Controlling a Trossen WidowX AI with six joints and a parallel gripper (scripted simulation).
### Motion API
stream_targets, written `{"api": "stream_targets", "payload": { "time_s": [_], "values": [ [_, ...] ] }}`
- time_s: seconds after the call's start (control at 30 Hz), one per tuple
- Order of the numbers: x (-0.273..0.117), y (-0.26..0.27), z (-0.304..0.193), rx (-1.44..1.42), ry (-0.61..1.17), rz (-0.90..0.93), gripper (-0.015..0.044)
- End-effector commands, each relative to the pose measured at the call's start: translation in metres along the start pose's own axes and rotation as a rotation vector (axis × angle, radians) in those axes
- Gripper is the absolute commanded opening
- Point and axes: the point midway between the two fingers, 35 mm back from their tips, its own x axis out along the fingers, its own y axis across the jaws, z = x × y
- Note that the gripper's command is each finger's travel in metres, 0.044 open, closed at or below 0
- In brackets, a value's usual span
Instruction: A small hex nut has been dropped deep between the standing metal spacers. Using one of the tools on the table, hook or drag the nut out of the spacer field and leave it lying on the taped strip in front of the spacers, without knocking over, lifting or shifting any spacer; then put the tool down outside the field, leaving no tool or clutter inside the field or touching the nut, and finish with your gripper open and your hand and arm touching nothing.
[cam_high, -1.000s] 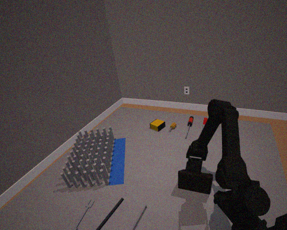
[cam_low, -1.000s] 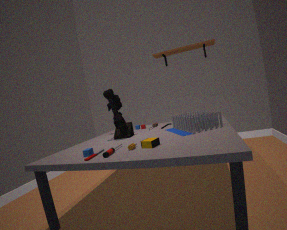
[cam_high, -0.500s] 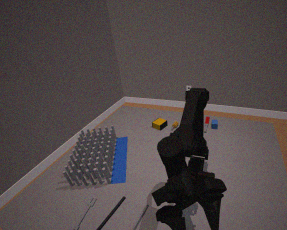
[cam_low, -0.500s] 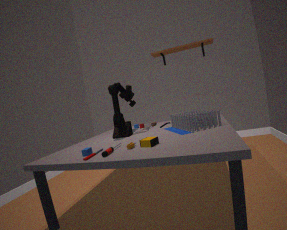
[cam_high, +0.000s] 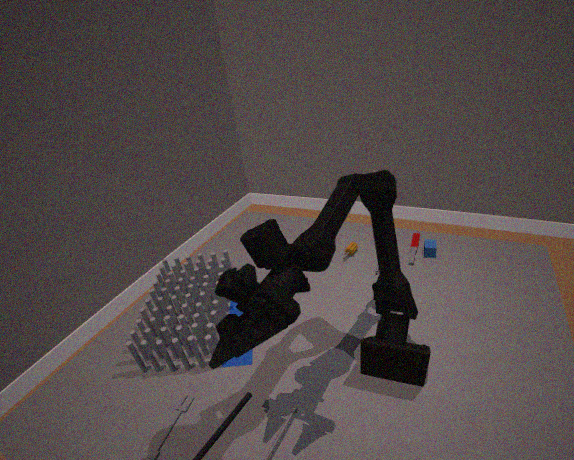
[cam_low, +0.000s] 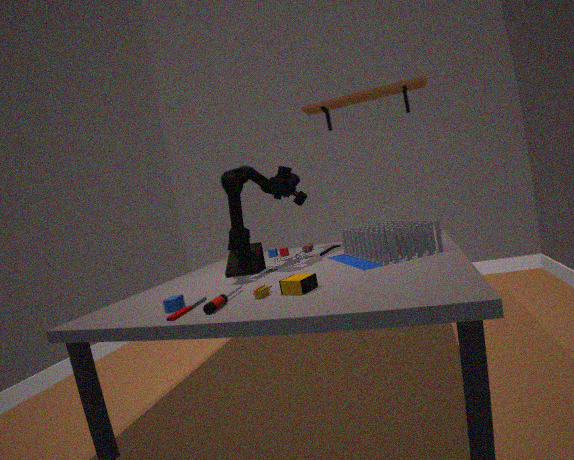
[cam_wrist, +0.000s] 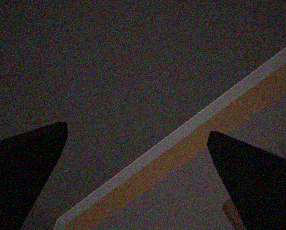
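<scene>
"What carries it all?"

"A grey tabletop. Nearest in the exterior view are a blue block, a red-handled tool and a red-and-black screwdriver."

"Then?"

"A yellow-and-black box, and farther back, the black arm, raised above the surface."

"And its fingers?"

"Spread wide, nothing between them."

"Beyond that?"

"The blue strip lies flat along the front of the metal spacers, which stand upright in rows."

"Where's the nut?"

"Can't tell; it's hidden or too small to make out, and the arm covers part of the strip from above."

"Farthest off?"

"A wooden shelf on the wall, on dark brackets."
</scene>
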Motion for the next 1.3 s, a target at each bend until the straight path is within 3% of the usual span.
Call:
{"api": "stream_targets", "payload": {
  "time_s": [0.0, 0.33, 0.7, 1.27],
  "values": [
    [-0.038, -0.056, 0.035, -0.025, -0.143, -0.146, 0.044],
    [-0.15, -0.182, 0.069, -0.045, -0.374, -0.56, 0.044],
    [-0.294, -0.279, 0.037, -0.016, -0.461, -1.074, 0.044],
    [-0.296, -0.28, 0.036, -0.015, -0.461, -1.082, 0.044]
  ]
}}
